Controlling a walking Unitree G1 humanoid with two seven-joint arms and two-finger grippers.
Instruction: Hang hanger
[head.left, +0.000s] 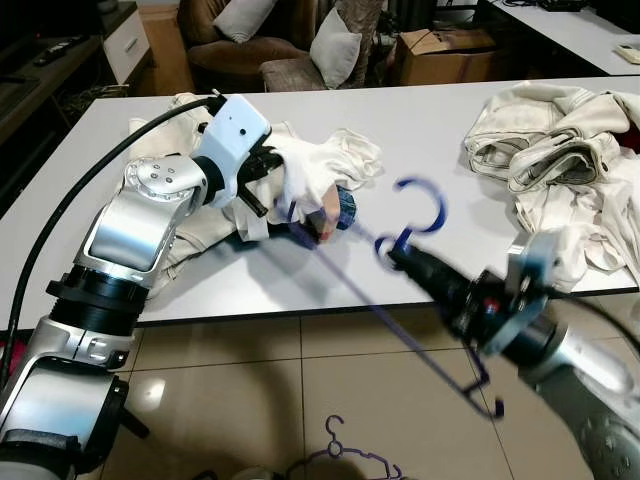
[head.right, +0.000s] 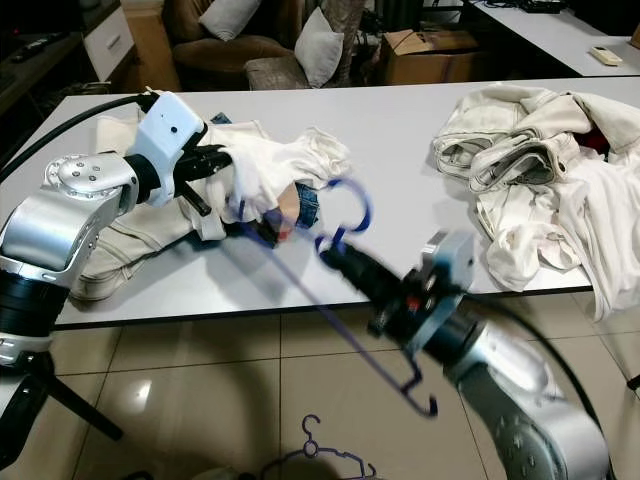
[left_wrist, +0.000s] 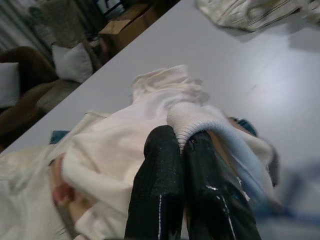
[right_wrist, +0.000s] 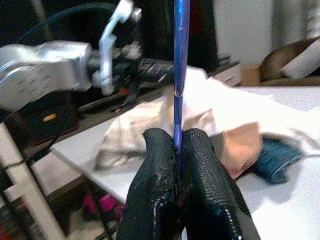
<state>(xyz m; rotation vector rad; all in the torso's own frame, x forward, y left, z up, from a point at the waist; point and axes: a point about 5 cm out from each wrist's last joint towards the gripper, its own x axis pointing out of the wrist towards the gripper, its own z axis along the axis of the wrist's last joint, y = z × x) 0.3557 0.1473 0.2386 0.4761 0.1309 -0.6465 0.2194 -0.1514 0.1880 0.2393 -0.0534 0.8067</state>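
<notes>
The right gripper, its 2 fingers clamped on the blue hanger just below the hook, points toward 10 o'clock along the hanger's long arm at the white shirt, which the left gripper pinches above the table.

Both head views look forward and down from above onto one tabletop and tiled floor, while each wrist view looks closely along its own tool toward that tabletop.
</notes>
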